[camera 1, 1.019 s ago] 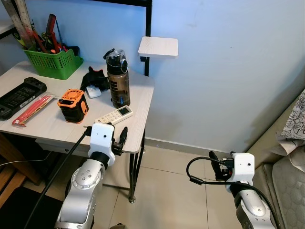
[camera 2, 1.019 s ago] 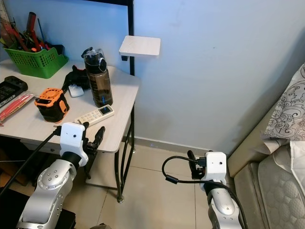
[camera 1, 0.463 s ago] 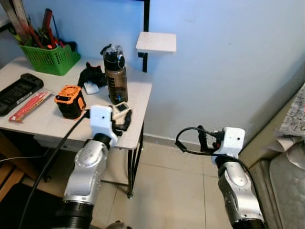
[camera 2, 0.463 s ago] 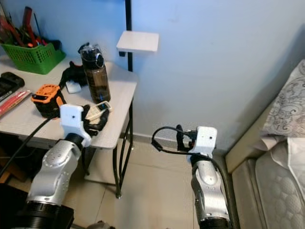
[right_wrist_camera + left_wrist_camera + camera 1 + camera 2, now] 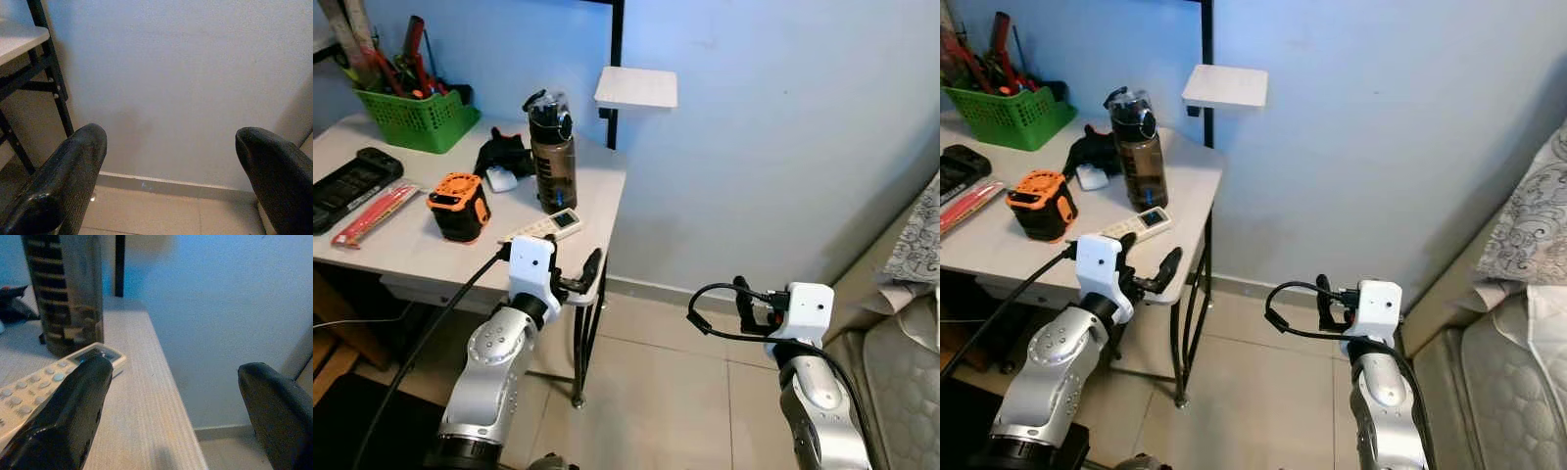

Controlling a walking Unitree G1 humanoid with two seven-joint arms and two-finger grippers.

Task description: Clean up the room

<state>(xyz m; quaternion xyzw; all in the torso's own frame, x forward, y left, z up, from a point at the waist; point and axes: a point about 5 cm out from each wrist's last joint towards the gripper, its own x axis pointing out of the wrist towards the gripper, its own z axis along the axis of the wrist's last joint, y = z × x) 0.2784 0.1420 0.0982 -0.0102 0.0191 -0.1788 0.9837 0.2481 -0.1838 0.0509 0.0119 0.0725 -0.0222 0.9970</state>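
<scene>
A white remote (image 5: 543, 227) lies near the front right corner of the pale wooden table (image 5: 431, 257), just in front of a dark water bottle (image 5: 551, 152). My left gripper (image 5: 580, 280) hovers open at that corner, well above the tabletop. In the left wrist view its one finger (image 5: 73, 406) overlaps the remote (image 5: 44, 384) and the other sits off the table's edge. My right gripper (image 5: 749, 305) is open and empty above the floor tiles, facing the blue wall (image 5: 166, 63).
On the table are an orange and black tool (image 5: 458, 206), a black glove with a white mouse (image 5: 502, 157), a green basket of tools (image 5: 413, 117), a black case (image 5: 352, 181) and a red packet (image 5: 374, 212). A small white shelf (image 5: 636, 88) juts from the wall. A bed (image 5: 906, 343) stands at the right.
My left gripper has drawn back from over the remote to the table's front right corner. The right arm has risen slightly. The camera view has shifted a little.
</scene>
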